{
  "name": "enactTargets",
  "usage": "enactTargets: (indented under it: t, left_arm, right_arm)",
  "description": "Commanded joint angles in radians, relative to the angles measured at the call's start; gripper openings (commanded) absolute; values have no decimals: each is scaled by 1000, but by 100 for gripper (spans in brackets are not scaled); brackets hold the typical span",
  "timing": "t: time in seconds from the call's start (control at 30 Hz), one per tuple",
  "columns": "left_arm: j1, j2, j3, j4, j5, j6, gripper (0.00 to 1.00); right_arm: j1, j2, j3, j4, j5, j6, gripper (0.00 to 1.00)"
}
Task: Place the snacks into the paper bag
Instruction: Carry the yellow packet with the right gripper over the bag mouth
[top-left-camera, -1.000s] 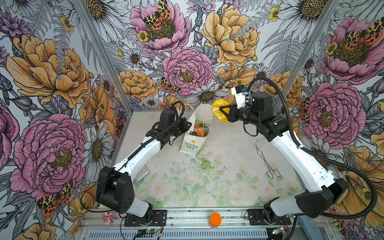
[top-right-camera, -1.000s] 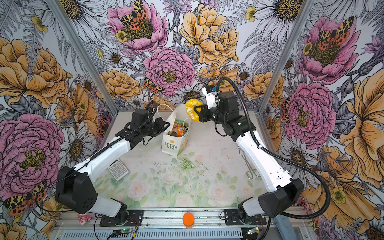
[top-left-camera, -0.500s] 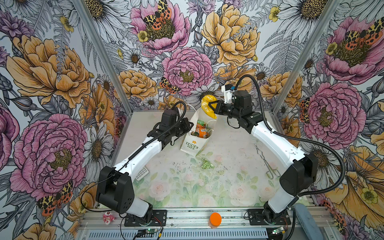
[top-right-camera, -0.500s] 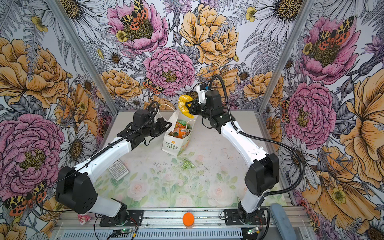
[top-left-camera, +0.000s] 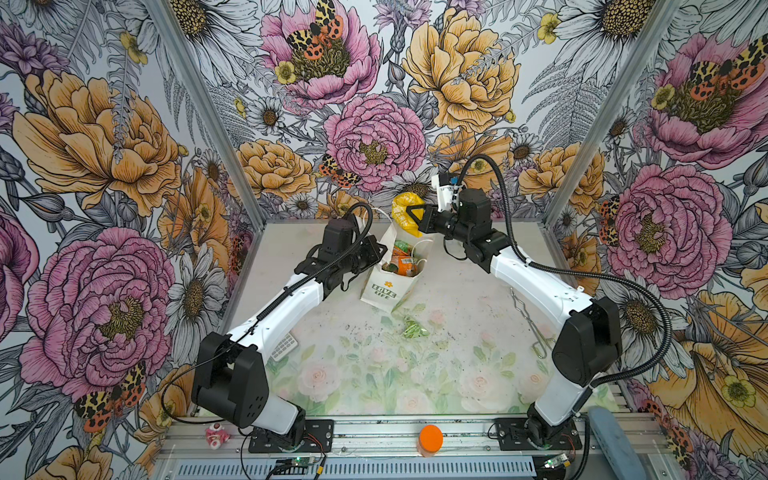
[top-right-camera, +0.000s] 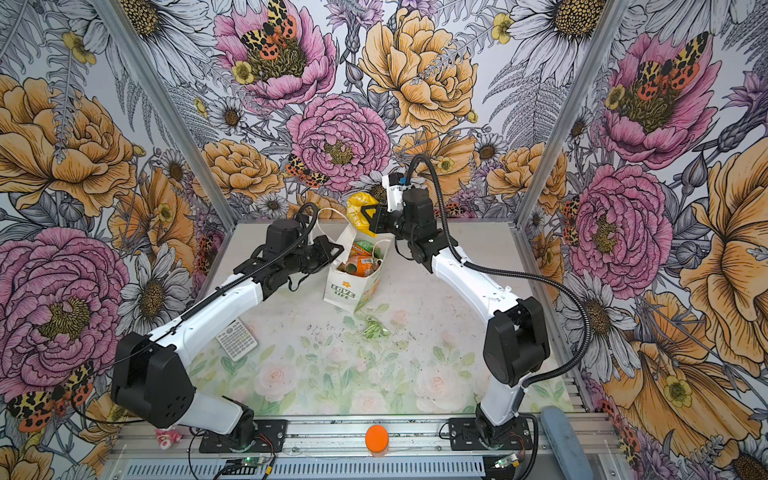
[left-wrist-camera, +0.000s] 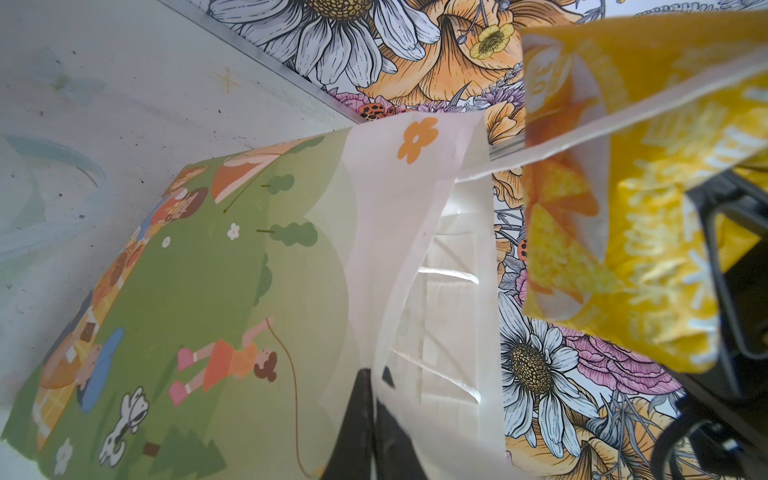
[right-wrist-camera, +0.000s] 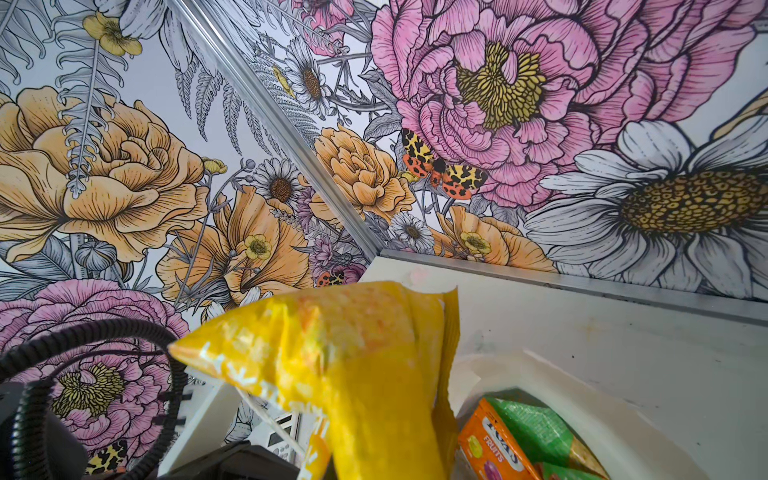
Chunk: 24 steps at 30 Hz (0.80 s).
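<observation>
Peering closer, the left wrist view alone shows left claw (left-wrist-camera: 374, 376) pinching paper bag (left-wrist-camera: 415, 187); right claw (top-left-camera: 409, 216) clasps yellow packet (top-left-camera: 400, 203).

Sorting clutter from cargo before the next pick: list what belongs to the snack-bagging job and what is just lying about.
Job: paper bag, rim pinched by left gripper; yellow packet in right gripper; orange packets inside the bag; pale green packet loose in front of it.
Lying about: calculator; metal tongs; orange-lidded jar; pink-white figurine.
</observation>
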Motion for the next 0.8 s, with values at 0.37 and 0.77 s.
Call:
enactTargets:
  t: [0.37, 0.77]
  left_arm:
    - [-8, -18, -1, -3, 39, 3, 0]
    - [-10, -3, 1, 5, 45, -2, 0]
  right_arm:
    - [-18, 26, -61, -12, 67, -103, 0]
    - [-18, -1, -84, -30, 76, -88, 0]
